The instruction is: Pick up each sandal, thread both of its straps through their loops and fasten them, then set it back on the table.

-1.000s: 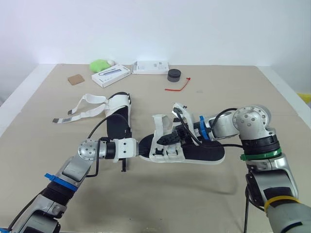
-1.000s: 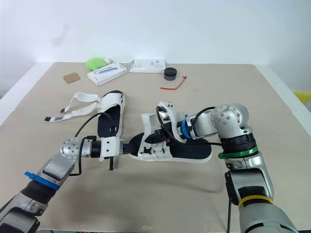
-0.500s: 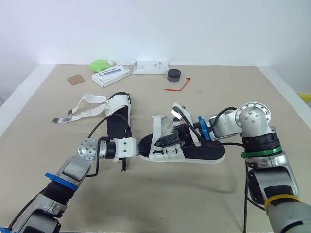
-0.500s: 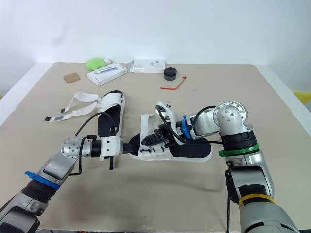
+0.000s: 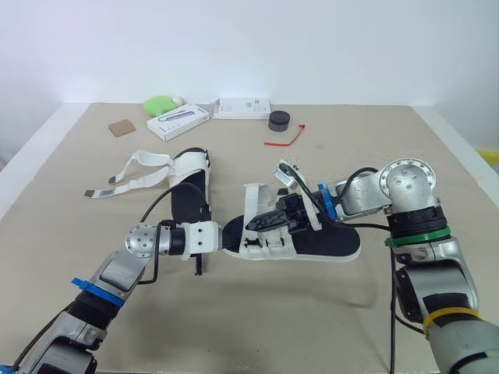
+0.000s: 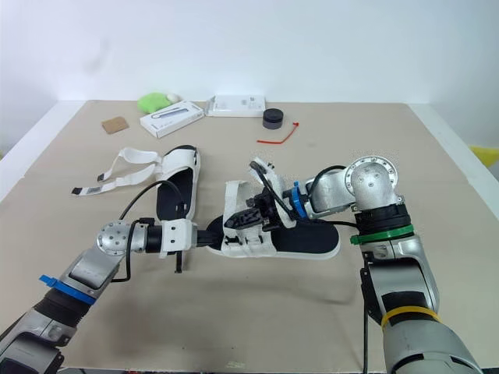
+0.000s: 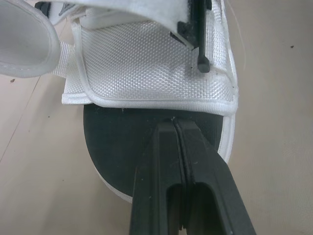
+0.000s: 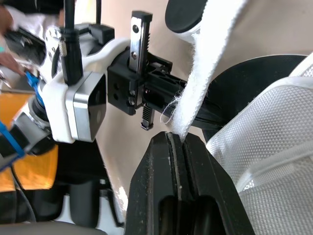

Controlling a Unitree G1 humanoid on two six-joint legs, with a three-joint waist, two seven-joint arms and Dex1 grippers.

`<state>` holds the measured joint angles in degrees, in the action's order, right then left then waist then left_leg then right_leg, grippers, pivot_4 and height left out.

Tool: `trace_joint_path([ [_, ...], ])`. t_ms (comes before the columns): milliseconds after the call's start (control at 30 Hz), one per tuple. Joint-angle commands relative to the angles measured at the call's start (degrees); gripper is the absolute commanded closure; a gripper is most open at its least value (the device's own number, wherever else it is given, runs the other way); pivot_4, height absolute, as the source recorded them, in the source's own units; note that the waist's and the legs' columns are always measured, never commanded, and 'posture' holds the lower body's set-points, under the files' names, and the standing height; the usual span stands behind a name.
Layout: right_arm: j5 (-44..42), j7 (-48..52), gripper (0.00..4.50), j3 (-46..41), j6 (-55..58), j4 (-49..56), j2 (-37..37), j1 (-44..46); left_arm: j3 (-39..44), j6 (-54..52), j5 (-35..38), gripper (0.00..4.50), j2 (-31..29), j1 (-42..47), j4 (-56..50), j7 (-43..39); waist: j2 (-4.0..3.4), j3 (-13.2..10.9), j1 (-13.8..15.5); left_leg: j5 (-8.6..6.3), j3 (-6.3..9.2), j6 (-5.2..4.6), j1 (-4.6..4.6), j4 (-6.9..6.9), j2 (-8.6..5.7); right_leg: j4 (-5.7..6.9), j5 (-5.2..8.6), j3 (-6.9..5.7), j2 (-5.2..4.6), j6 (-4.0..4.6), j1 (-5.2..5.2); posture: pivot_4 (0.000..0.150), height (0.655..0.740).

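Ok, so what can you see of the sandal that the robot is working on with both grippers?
The sandal has a black sole with a white rim, a white mesh upper and fuzzy white straps, all looking like woven fabric. It lies sole down, lengthwise across the table, toe toward the robot's left. The left gripper is shut with nothing in it, resting on top of the toe part of the sole. The right gripper pinches the end of one strap, held up loose, so it isn't fastened yet.
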<state>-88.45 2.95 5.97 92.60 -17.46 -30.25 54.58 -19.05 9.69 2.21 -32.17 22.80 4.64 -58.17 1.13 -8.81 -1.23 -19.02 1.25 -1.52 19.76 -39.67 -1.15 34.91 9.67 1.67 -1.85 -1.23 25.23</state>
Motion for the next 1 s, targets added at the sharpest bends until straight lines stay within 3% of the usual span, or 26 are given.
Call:
trace_joint_path([
  [33,-1.1,-1.8,4.43,-2.5,-0.1,-3.0,0.5,1.9,-2.4,-2.2,-4.4,4.5,-1.2,-2.0,4.6,-0.4,0.0,0.0,0.0,0.0,0.0,0.0,0.0,0.0,0.0,0.0,-0.01,0.0,0.0,0.01,0.0,0.15,0.74],
  [233,2.4,-1.1,4.43,-2.2,-0.1,-1.9,1.0,1.8,-2.6,-2.3,-4.3,4.5,-1.1,-2.2,4.1,-0.3,0.0,0.0,0.0,0.0,0.0,0.0,0.01,0.0,0.0,0.0,0.05,0.0,0.02,-0.07,0.0,0.15,0.74],
  [267,3.2,-0.7,3.96,-2.1,-0.1,-1.2,1.0,1.6,-2.6,-2.4,-4.3,4.5,-1.1,-2.3,4.0,-0.3,0.0,0.0,0.0,0.0,0.0,0.0,0.01,0.0,0.0,0.0,0.08,0.0,0.02,-0.14,0.0,0.15,0.74],
  [333,5.1,0.6,3.65,-2.0,-0.1,1.3,0.9,1.2,-2.7,-2.4,-4.4,4.5,-1.2,-2.5,3.9,-0.2,0.0,0.0,0.0,0.0,0.0,0.0,0.01,0.0,0.0,0.0,0.12,0.0,0.03,-0.19,0.0,0.15,0.74],
  [433,6.8,3.1,2.31,-1.5,-0.1,6.5,0.3,0.5,-2.7,-2.4,-4.4,4.5,-1.3,-2.9,3.5,-0.1,0.0,0.0,0.0,0.0,0.01,-0.01,0.01,0.0,0.0,0.0,0.12,-0.01,0.04,-0.2,0.01,0.15,0.74],
  [667,11.7,6.3,2.31,-0.6,-0.4,17.7,-0.3,-3.1,-2.9,-2.6,-4.5,4.5,-1.0,-3.0,3.2,0.1,0.0,0.0,0.0,0.0,0.05,0.0,0.05,0.01,0.01,-0.02,0.14,-0.03,0.01,-0.22,0.02,0.15,0.74],
  [1000,21.0,9.7,2.31,-0.9,-2.0,22.2,2.7,-5.2,-3.1,-2.3,-4.5,4.5,-0.7,-2.5,3.7,0.0,0.0,0.0,0.0,0.0,0.06,0.0,0.05,0.01,0.0,-0.02,0.14,-0.05,0.0,-0.22,0.03,0.15,0.74],
])
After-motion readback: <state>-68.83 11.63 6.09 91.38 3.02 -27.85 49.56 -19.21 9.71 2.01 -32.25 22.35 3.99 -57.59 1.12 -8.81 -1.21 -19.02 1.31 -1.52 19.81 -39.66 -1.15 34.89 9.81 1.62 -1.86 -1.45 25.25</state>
